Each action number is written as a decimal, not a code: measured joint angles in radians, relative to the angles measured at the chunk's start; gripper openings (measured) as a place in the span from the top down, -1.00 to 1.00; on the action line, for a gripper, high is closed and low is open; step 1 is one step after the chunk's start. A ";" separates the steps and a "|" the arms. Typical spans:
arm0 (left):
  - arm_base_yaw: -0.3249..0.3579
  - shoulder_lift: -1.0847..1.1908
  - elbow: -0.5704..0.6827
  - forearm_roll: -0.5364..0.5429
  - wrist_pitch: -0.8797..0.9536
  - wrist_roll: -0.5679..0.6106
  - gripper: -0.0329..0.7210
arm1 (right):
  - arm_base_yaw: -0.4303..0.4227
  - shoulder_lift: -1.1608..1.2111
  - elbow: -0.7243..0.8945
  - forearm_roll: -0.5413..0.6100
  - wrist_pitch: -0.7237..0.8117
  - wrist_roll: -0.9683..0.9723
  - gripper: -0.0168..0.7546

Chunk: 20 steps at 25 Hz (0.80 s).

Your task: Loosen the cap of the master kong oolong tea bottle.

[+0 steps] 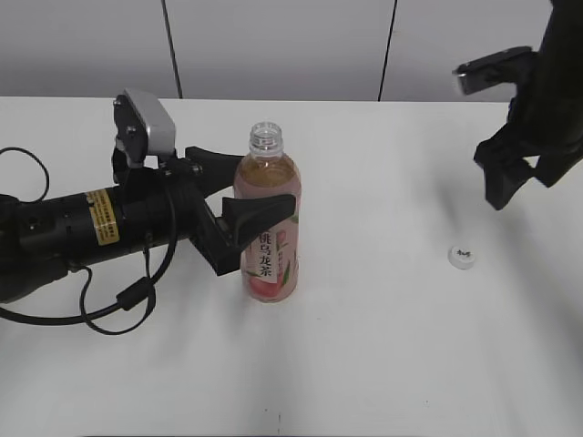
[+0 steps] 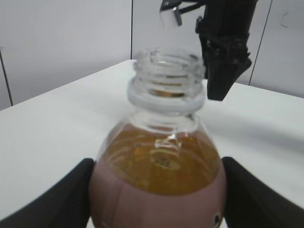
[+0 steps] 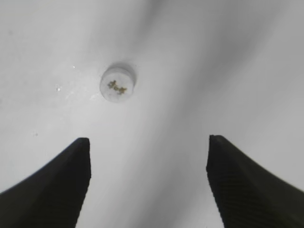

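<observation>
Left pincer (image 1: 260,187) pinches the tall clear amber-tea bottle (image 1: 268,232); small white round plastic cap (image 1: 464,256) lies off on the bench (image 1: 383,346), right pincer (image 1: 504,182) spread: task done.

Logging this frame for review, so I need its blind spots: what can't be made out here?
- Print on the cap: too small and blurred, both exterior and right wrist views.
- Bottle label: cut off by the bottom edge, left wrist view.
- Right gripper upper arm: cut off, exterior view.
</observation>
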State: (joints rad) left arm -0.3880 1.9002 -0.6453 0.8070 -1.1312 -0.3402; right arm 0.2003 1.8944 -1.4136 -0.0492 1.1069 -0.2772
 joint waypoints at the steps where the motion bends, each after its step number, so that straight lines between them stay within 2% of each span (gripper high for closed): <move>1: 0.000 0.000 0.000 -0.002 0.001 0.000 -0.34 | 0.000 -0.029 0.000 -0.021 0.019 0.017 -0.52; 7: 0.000 0.000 0.000 -0.006 0.002 0.000 -0.34 | 0.000 -0.186 0.000 -0.116 0.098 0.075 -0.52; 17: 0.000 0.000 0.000 -0.019 0.004 0.000 -0.34 | 0.000 -0.585 0.006 -0.118 0.104 0.094 -0.51; 20: 0.000 0.000 0.000 -0.024 0.005 0.001 -0.34 | 0.000 -0.726 0.065 -0.118 0.105 0.099 -0.51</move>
State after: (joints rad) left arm -0.3880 1.9002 -0.6453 0.7834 -1.1264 -0.3393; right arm 0.2003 1.1682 -1.3489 -0.1672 1.2119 -0.1787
